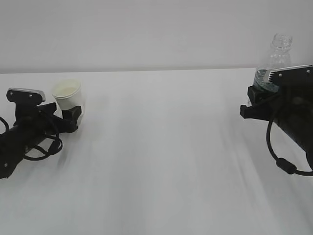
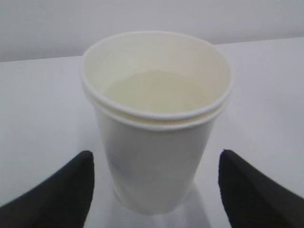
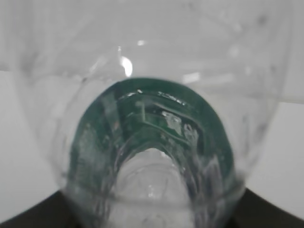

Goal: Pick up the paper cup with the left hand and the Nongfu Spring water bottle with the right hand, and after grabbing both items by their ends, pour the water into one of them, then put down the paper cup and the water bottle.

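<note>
1. The white surface (image 1: 161, 161) is taking up pretty much the whole scene, and both arms are sitting way out at its opposite edges, well apart.
2. The right hand (image 1: 254, 100) is gripping the Nongfu Spring water bottle (image 1: 276, 58) low on its body with the jaws partly closed around it. The bottle is looking upright, with the open neck poking up above the gripper. Whether its base is touching down is hidden behind the arm.
3. The left hand (image 1: 73, 115) is sitting with its jaws spread wide on either side of the paper cup (image 1: 68, 95), and the fingers (image 2: 61, 190) are standing clear of the cup wall, so nothing is being held there.
4. The cup is standing upright on the surface, apparently holding some water (image 2: 156, 90).
5. Risk-wise: if the left arm is backing out crooked, a finger is likely clipping the light cup and tipping it. The bottle has no cap, so a tilted set-down is probably dribbling leftovers.
</note>
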